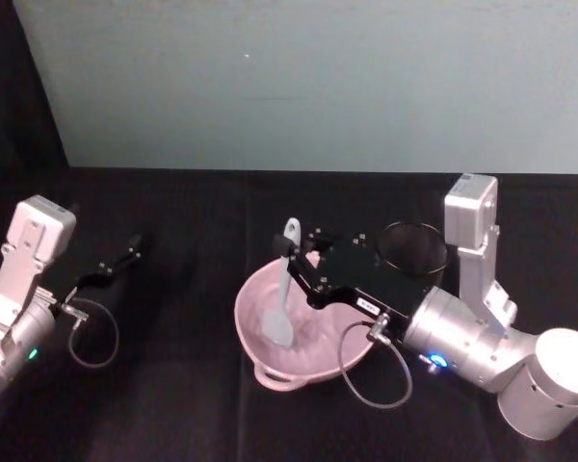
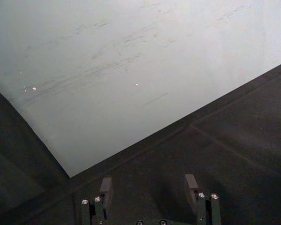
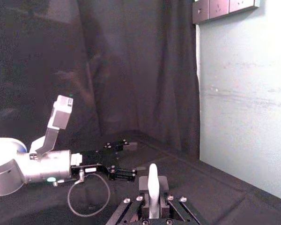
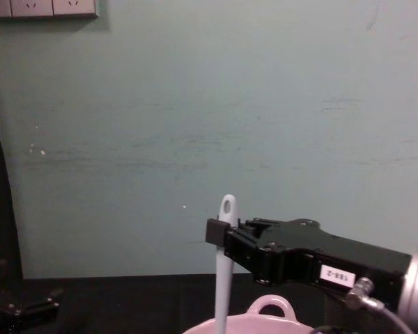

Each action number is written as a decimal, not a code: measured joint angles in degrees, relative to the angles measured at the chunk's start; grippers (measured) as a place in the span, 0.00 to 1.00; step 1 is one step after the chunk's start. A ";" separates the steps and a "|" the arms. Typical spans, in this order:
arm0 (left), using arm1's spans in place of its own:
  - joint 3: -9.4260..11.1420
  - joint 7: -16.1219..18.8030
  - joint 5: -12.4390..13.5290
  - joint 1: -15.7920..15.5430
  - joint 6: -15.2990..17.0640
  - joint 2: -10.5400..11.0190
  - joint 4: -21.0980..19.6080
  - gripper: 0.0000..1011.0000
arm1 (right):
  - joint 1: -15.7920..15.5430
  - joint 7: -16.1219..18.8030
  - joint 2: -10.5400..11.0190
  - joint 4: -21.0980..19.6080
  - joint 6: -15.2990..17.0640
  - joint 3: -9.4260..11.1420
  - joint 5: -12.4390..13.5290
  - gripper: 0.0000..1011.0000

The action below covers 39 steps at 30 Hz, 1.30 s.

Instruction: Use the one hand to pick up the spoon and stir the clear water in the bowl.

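The right gripper [image 1: 296, 260] is clenching the spoon [image 1: 282, 306] by its handle, blade sitting inside the bowl [image 1: 239, 313]; the left gripper [image 1: 135, 246] is idling released aside. Sweeping too wide is risking knocking the rim and tipping it

White spoon [image 1: 284, 289] inside pink bowl [image 1: 251, 330]
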 joint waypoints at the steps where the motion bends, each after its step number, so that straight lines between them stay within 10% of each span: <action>1: 0.00 0.00 0.00 0.00 0.00 0.00 0.00 0.99 | 0.28 -0.03 -0.24 0.41 -0.02 -0.12 -0.01 0.12; 17: 0.00 0.00 0.00 0.00 0.00 0.00 0.00 0.99 | 6.21 -2.65 -2.77 9.36 -0.53 1.87 -0.69 0.12; 39: 0.00 0.00 0.00 0.00 0.00 0.00 0.00 0.99 | 0.53 -2.03 2.04 2.13 0.07 4.27 -0.71 0.12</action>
